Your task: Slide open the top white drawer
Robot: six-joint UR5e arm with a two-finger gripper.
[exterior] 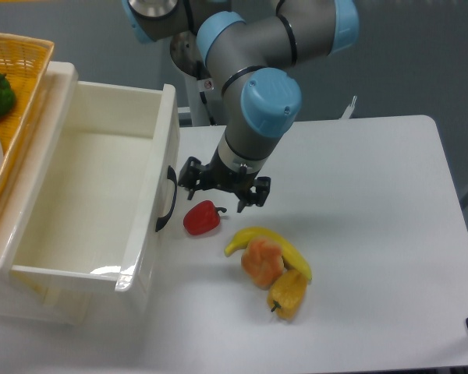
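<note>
Pincer [223,189] spread, gripping nothing, right of the curved black handle [167,199]; glossy white drawer [101,195] pulled out, deep and box-shaped.

Glossy cream-white plastic top drawer [93,202] stands pulled out at left of white counter [374,234]. Right of its handle: small red pepper [201,217], claw [224,191] just above. Yellow banana [292,253] lies further right.

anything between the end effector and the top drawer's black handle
Nothing: in the camera view, only bare table separates the end effector from the top white drawer's black handle.
</note>
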